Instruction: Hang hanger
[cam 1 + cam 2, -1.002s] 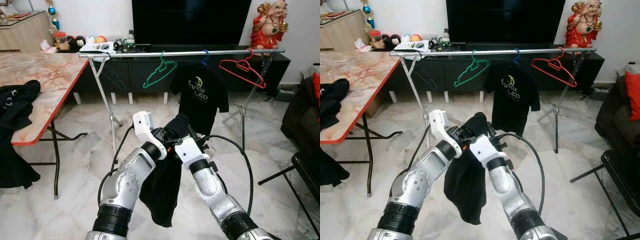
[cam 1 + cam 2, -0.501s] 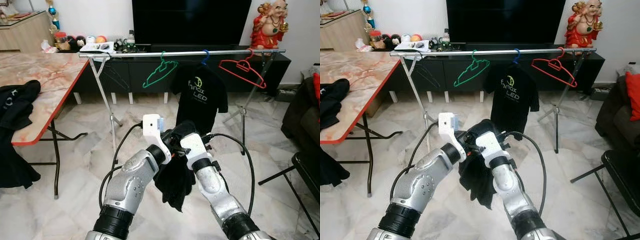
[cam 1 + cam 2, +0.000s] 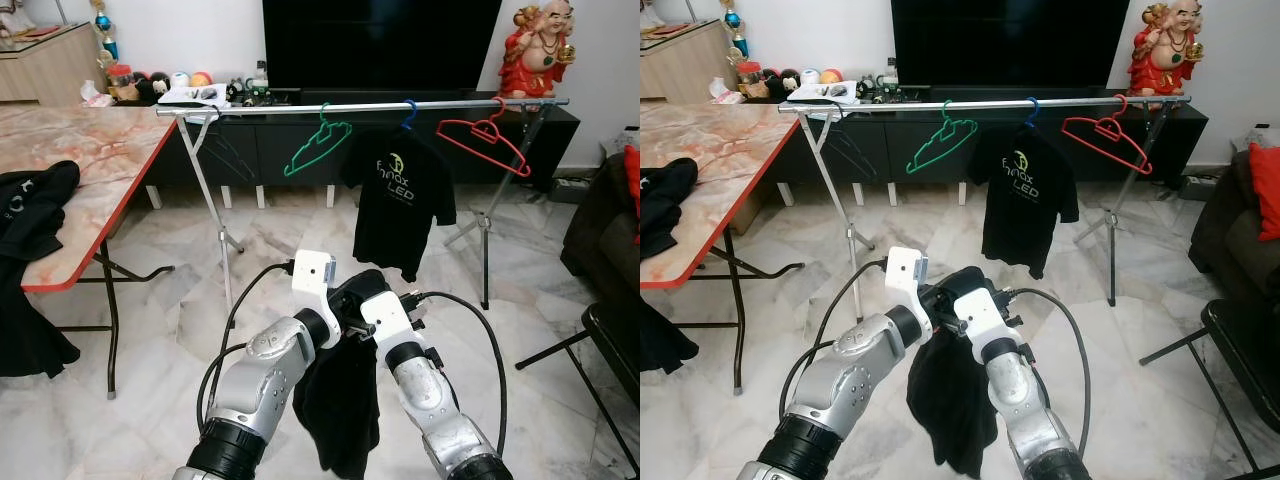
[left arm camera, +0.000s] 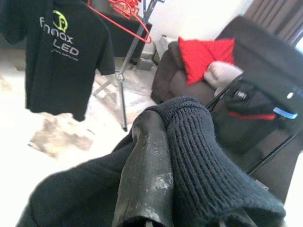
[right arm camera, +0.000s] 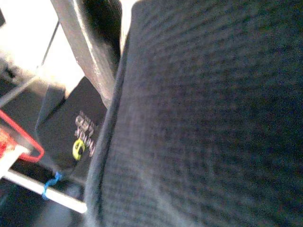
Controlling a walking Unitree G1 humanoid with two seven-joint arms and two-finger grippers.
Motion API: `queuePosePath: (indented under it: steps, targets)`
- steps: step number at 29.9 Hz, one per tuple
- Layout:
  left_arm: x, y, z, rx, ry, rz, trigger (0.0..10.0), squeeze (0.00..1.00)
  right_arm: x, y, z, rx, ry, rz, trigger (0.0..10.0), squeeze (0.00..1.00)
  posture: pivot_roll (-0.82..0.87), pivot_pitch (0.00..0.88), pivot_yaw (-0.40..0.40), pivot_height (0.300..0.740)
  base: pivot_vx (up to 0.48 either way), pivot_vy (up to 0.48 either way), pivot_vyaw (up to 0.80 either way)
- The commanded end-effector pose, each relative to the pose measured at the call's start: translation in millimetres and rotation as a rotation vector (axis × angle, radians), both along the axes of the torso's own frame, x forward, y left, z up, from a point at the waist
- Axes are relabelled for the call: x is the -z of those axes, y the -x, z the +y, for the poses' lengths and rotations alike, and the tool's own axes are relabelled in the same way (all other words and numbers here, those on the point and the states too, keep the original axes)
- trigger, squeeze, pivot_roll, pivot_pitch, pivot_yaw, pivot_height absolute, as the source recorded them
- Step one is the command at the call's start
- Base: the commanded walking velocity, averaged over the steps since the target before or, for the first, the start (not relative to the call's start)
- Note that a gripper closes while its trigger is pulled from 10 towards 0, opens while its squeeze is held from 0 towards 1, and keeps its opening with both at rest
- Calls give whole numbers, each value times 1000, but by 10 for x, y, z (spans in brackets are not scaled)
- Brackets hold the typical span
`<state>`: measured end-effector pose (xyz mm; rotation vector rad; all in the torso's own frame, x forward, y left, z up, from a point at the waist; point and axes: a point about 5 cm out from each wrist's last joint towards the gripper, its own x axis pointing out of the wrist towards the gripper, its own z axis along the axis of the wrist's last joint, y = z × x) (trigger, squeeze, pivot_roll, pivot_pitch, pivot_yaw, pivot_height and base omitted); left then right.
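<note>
Fingers of both grippers are buried in a black garment (image 3: pixel 340 400) held low in front of the robot. In the left wrist view one black finger (image 4: pixel 144 175) lies pressed against a knitted fold of the cloth, so the left gripper (image 3: pixel 340 300) appears to be pinching it. In the right wrist view one finger (image 5: pixel 90 42) shows beside the fabric; whether the right gripper (image 3: pixel 362 298) is clamped or spread cannot be told. The garment hangs down between the two silver forearms above the marble floor (image 3: pixel 180 300).

Beyond stands a metal clothes rail (image 3: pixel 260 107). On it hang a green hanger (image 3: pixel 315 145), a black printed T-shirt (image 3: pixel 398 200) on a blue hanger (image 3: pixel 409 108), and a red hanger (image 3: pixel 482 142). At the robot's left a worktop (image 3: pixel 90 170) with a red edge carries dark clothing (image 3: pixel 30 205). A red figurine (image 3: pixel 540 45) sits on the TV cabinet behind the rail.
</note>
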<state>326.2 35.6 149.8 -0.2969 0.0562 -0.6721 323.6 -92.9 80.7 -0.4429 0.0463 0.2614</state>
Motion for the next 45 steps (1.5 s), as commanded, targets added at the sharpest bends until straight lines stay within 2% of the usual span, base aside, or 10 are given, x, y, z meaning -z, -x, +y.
queuePosePath:
  steps: [1,8,12,15,18,20,29,35,39,45]
  targets:
    - [95,-21,21,-33,-88,4,10000,0,-158,14,195,-77,-43,-50,10000,0,60,0,24,740,0,0,0]
    - [80,-68,74,-85,-44,18,10000,0,-7,160,271,-214,6,46,10000,0,59,0,24,740,0,0,0]
    - [-59,-82,81,-48,135,43,10000,0,32,368,388,-452,-39,62,10000,0,62,0,24,740,0,0,0]
    - [-135,-69,84,-5,206,38,10000,0,70,371,318,-438,-61,83,10000,0,66,0,24,740,0,0,0]
    - [-263,16,38,130,281,8,10000,0,98,319,214,-384,-89,106,10000,0,69,0,23,740,0,0,0]
    - [-314,118,-26,255,244,-35,10000,0,84,274,150,-346,-151,122,10000,0,74,0,25,740,0,0,0]
    - [-333,418,-150,557,135,-66,10000,0,75,197,75,-281,-218,132,10000,0,78,0,32,740,0,0,0]
    - [-297,436,-148,563,57,-79,10000,0,76,188,61,-260,-229,126,10000,0,81,0,34,740,0,0,0]
    - [-236,361,-101,492,10,-69,10000,0,-42,214,137,-321,-289,75,10000,0,78,0,36,740,0,0,0]
    - [-196,213,-31,351,23,-41,10000,0,-217,319,209,-379,-355,-26,10000,0,77,0,36,740,0,0,0]
